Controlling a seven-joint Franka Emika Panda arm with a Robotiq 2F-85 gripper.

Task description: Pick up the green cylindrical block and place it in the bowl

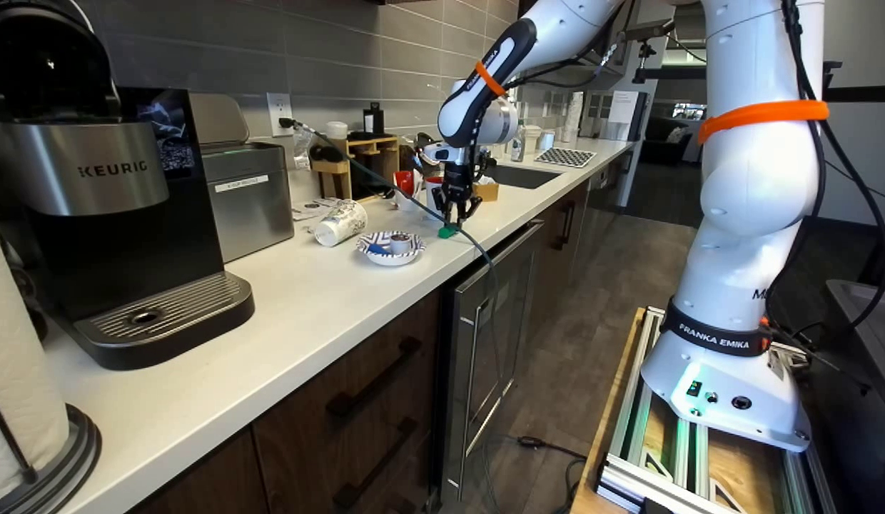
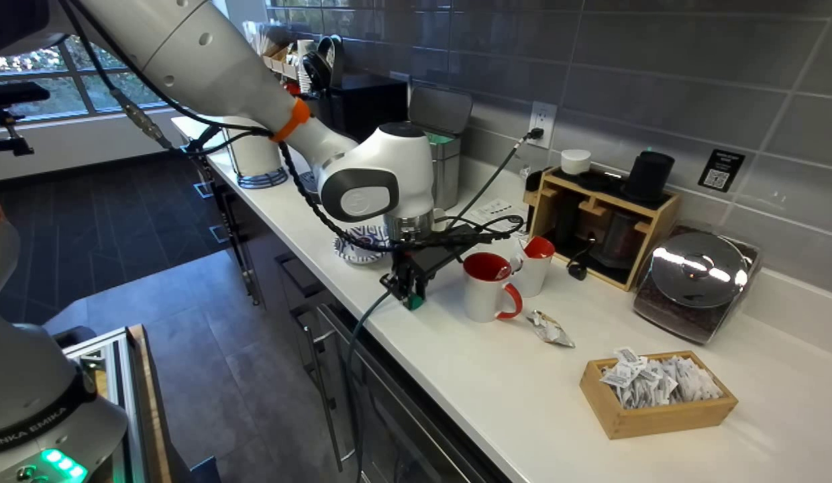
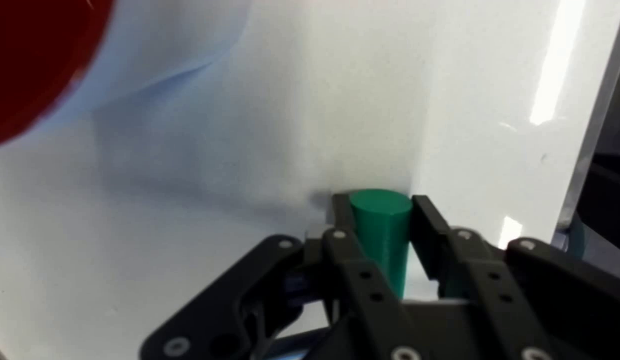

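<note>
Nearest in an exterior view: coffee machine (image 1: 121, 239) on the bench (image 1: 307, 300), well apart from the action. Next, the bowl (image 1: 391, 260), with a small cup or pod (image 1: 400, 243) and something blue (image 1: 377, 249) inside; green cylindrical block (image 1: 447, 233) not in it yet. Main risk: block dropped onto that clutter, rolls back out. Bowl looks light too, so a low approach could shove or tip it. Cable (image 2: 351, 352) seems to pass between bowl and claw (image 3: 382, 205), then over the bench's front edge; carrying across it could snag. Can't tell if cable and claw touch.

Claw next: narrow, fingers (image 3: 431, 227) against both sides of the block, reads as gripped. Block sits near the tips; a loose pinch would let it slip or twist on the lift. It's low, close to the front edge, so a slip could roll it off. Can't tell if it's clear of the surface. Past the claw, red-lined mug (image 2: 483, 300) near; a swing that way could knock it. Farther back, another mug (image 2: 533, 272) and a wooden organiser (image 2: 647, 248), likely out of the way.
</note>
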